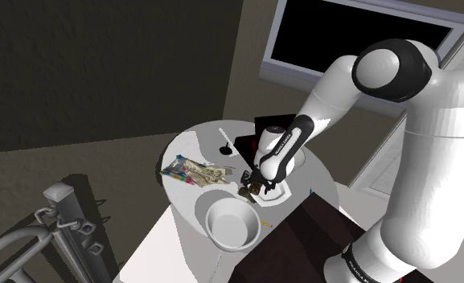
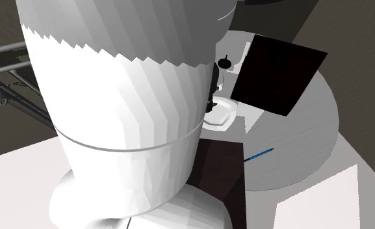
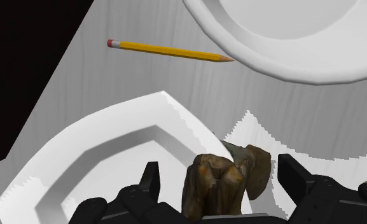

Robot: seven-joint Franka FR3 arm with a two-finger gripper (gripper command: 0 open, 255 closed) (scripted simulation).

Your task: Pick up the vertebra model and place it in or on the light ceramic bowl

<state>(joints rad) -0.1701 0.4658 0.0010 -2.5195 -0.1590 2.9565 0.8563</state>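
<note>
The vertebra model (image 1: 251,191) is a brown, lumpy bone shape resting on the rim of a white angular plate (image 1: 277,194). My black gripper (image 1: 256,182) is lowered over it. In the wrist view the vertebra model (image 3: 225,181) sits between the fingers of the gripper (image 3: 221,167), which stand apart on either side with small gaps, so the gripper is open and not holding it. The light bowl (image 1: 232,223) stands just past the vertebra toward the table's near edge, and its rim (image 3: 283,60) shows beyond the fingertips.
A yellow pencil (image 3: 169,51) lies between the plate (image 3: 105,159) and the bowl. Banknotes and cards (image 1: 191,172) lie at the shoulder view's left of the round table (image 1: 198,137). A dark square (image 2: 277,73) and a blue pen (image 2: 257,155) lie on the table.
</note>
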